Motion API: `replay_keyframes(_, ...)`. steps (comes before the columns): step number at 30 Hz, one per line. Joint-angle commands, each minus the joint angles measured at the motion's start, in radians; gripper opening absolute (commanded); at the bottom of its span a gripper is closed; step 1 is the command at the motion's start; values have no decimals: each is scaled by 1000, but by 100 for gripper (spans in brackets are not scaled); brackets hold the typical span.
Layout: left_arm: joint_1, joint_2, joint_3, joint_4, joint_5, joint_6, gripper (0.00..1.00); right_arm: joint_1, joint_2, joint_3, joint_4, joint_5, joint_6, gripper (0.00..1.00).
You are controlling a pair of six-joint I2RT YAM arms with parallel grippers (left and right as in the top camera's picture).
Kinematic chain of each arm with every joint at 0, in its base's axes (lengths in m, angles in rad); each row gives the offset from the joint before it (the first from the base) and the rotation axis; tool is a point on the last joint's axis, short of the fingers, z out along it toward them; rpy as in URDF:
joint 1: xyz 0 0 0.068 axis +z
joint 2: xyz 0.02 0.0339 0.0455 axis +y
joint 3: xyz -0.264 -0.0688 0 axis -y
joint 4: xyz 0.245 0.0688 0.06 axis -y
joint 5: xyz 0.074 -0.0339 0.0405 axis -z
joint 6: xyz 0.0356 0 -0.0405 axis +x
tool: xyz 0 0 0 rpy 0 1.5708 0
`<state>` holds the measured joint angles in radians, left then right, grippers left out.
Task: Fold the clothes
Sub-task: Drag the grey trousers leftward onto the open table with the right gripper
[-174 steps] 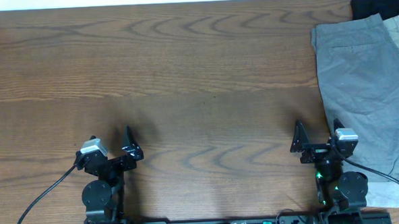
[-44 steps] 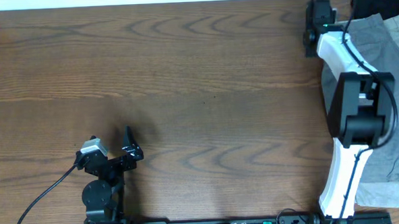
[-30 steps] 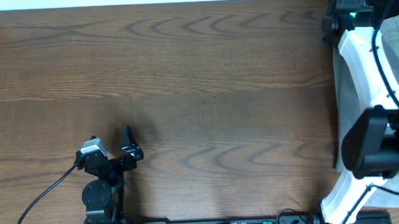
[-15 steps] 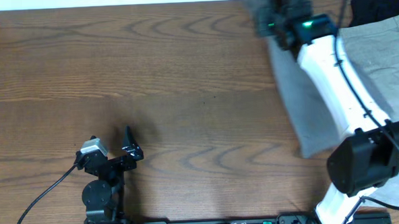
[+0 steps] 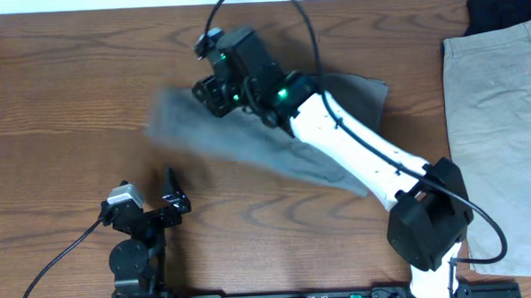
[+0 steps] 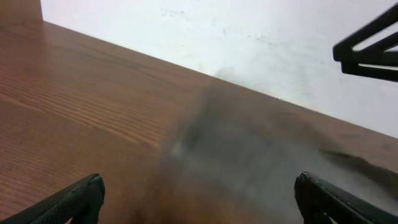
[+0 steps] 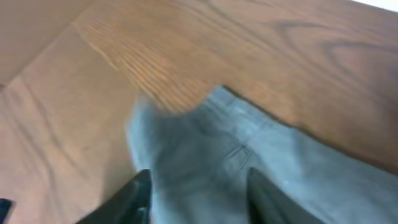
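The table [image 5: 65, 86] is viewed straight down from overhead, with the robot's side at 6 o'clock. The left wrist view is aimed low toward 12 o'clock. The right wrist view is held close above the taupe-grey shorts [image 5: 179, 130], which are shared by all three views.

Table [image 5: 65, 86]: brown wood-grain top, fills almost the whole overhead view. I note long arched grain figures running left to right, with straighter, tighter grain in bands between them. Finish is matt with a mild sheen.

Left wrist view: same table [image 6: 68, 118], seen low and at a slant, its far edge meeting a wall [image 6: 186, 37]. The wall is plain white with a few faint marks.

Overhead: the wall [image 5: 106, 0] shows as a thin white strip along the top edge.

Right wrist view: table [image 7: 280, 50], grain blurred.
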<state>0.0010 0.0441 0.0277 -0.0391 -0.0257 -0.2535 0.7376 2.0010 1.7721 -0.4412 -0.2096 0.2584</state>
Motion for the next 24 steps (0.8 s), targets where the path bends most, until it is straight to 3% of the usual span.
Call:
replay_keyframes(1,5,-2,-24,-31,-9,16,98,-11,-36,14,-42,3,45,56)
replay_keyframes(5,5,-2,-24,-31,-9,16,98,-79,-117,14,-196,54,81,75)
replay_keyframes(8,5,-2,-24,-31,-9,16,98,-175,-186,14,-376,150,148,99)
replay_keyframes(16,5,-2,-24,-31,-9,16,98,-461,-211,-8,-793,250,209,99)
replay_keyframes(24,5,-2,-24,-31,-9,16,98,-519,-173,-245,-712,198,239,99)
